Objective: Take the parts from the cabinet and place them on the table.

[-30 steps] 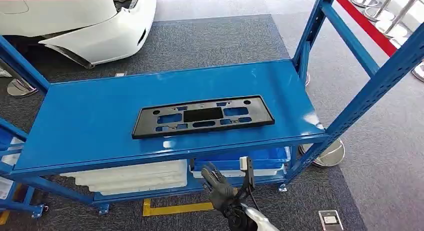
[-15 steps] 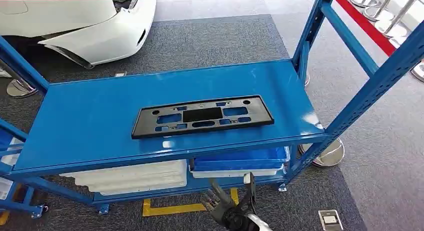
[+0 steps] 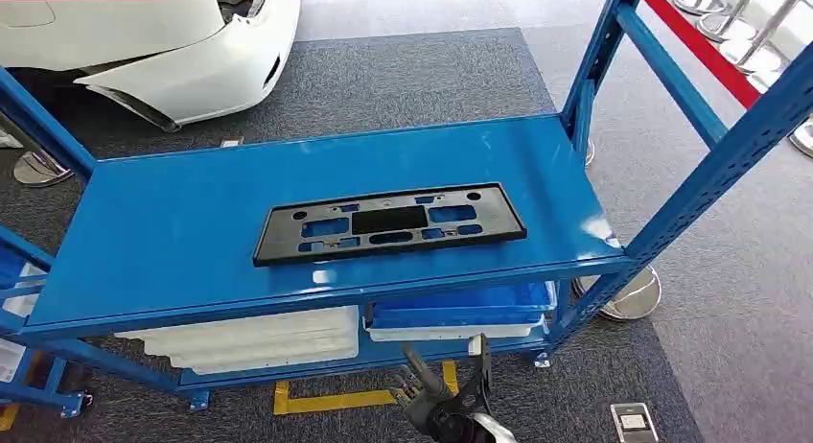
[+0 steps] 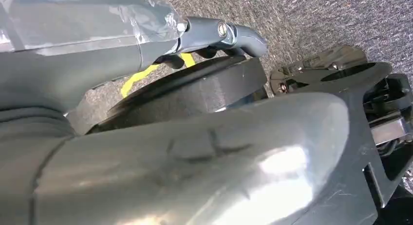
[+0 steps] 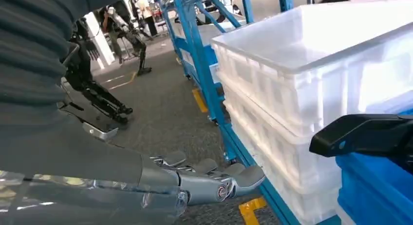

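A flat black plastic part (image 3: 388, 222) with several cut-outs lies lengthwise on the blue rack's upper shelf (image 3: 163, 232), near its front edge. My right hand (image 3: 436, 400) hangs low in front of the rack, below the bottom shelf, well under and apart from the part. In the right wrist view that hand (image 5: 209, 178) has its fingers (image 5: 234, 178) stretched out and its thumb (image 5: 365, 135) held apart, with nothing in it, close to the stacked bins. My left hand (image 4: 195, 152) hangs over grey carpet, its fingers (image 4: 229, 32) straight and holding nothing.
The bottom shelf holds white bins (image 3: 259, 339) and a blue bin (image 3: 460, 314). Blue uprights (image 3: 709, 174) frame the right side. A white car bumper (image 3: 192, 59) lies behind the rack. A stanchion base (image 3: 628, 294), yellow floor tape (image 3: 331, 400) and a small device (image 3: 633, 422) are on the carpet.
My right hand has dropped from in front of the bottom shelf's bins toward the lower edge of the head view. The black part has not moved.
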`<state>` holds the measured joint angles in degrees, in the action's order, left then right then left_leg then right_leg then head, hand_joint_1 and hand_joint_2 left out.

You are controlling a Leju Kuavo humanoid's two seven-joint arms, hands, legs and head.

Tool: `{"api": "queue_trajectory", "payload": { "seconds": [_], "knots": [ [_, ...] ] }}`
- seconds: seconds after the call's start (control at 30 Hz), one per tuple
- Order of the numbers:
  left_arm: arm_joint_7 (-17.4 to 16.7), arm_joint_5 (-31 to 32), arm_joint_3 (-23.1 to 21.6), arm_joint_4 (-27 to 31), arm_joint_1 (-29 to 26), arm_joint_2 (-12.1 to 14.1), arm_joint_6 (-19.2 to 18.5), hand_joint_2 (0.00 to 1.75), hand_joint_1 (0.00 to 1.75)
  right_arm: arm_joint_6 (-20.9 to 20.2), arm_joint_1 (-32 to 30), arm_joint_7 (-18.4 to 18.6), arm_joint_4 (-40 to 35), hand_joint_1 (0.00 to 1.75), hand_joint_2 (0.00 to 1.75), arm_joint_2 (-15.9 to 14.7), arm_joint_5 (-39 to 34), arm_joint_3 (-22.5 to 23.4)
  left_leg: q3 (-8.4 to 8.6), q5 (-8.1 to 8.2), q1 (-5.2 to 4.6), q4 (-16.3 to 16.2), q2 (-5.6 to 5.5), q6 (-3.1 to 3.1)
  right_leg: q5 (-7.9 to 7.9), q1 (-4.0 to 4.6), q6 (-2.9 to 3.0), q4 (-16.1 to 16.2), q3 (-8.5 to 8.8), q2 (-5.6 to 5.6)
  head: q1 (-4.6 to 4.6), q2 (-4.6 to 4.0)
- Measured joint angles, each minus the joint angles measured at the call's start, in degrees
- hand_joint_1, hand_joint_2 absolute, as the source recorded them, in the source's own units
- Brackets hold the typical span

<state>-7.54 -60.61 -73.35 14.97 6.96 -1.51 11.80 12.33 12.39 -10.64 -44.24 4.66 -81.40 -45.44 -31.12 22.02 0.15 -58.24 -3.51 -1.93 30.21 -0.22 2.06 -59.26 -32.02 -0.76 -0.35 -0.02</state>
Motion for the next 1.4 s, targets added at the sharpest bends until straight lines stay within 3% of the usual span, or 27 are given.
{"api": "queue_trajectory", "payload": {
  "seconds": [0.27, 0.7, 1.07, 1.2, 1.4],
  "knots": [
    [-0.57, 1.16, -0.17, 0.02, 0.05, 0.00, -0.87, 0.00, 0.00, -9.29, 1.40, 0.22, 0.11, 0.00, 1.75, 0.50, 0.37, -0.81, 0.01, 0.00, 0.00, 0.00, 0.00, 0.00, -0.02, 0.01, 0.02, 0.00, 0.01, 0.00, -0.04, 0.00],
    [-0.57, 1.60, -1.31, 0.15, 0.17, 0.00, -0.96, 0.00, 0.00, -11.67, 3.22, 0.48, 0.11, 0.00, 1.75, 1.22, 0.85, -3.06, 0.00, 0.00, 0.00, -0.01, 0.00, 0.00, -0.02, 0.00, 0.02, 0.00, 0.01, 0.00, 0.04, -0.02],
    [-2.60, 2.54, -1.51, 0.63, 0.52, -0.07, 0.04, 0.00, 0.00, -19.59, 5.49, 6.32, 0.31, 0.00, 1.75, 3.65, 0.24, -6.14, 0.00, 0.00, 0.01, -0.02, 0.00, 0.00, -0.02, 0.02, 0.02, 0.00, 0.01, -0.01, 0.00, 0.00],
    [-2.64, 3.08, -1.75, 0.66, 0.65, -0.07, 0.02, 0.00, 0.00, -23.32, 6.19, 11.28, 1.20, 0.00, 1.75, 4.96, -0.22, -8.35, 0.00, 0.00, 0.01, -0.02, 0.00, 0.00, -0.02, 0.02, 0.02, 0.00, 0.01, 0.00, -0.02, -0.02],
    [-2.51, 3.52, -1.84, 0.68, 0.73, -0.20, 0.20, 0.00, 0.00, -25.92, 7.24, 12.57, 3.19, 0.00, 1.75, 6.95, -0.28, -10.53, -0.02, 0.00, 0.00, -0.01, 0.00, 0.00, -0.02, 0.02, 0.02, 0.00, 0.01, -0.01, 0.00, -0.02]
  ]
}}
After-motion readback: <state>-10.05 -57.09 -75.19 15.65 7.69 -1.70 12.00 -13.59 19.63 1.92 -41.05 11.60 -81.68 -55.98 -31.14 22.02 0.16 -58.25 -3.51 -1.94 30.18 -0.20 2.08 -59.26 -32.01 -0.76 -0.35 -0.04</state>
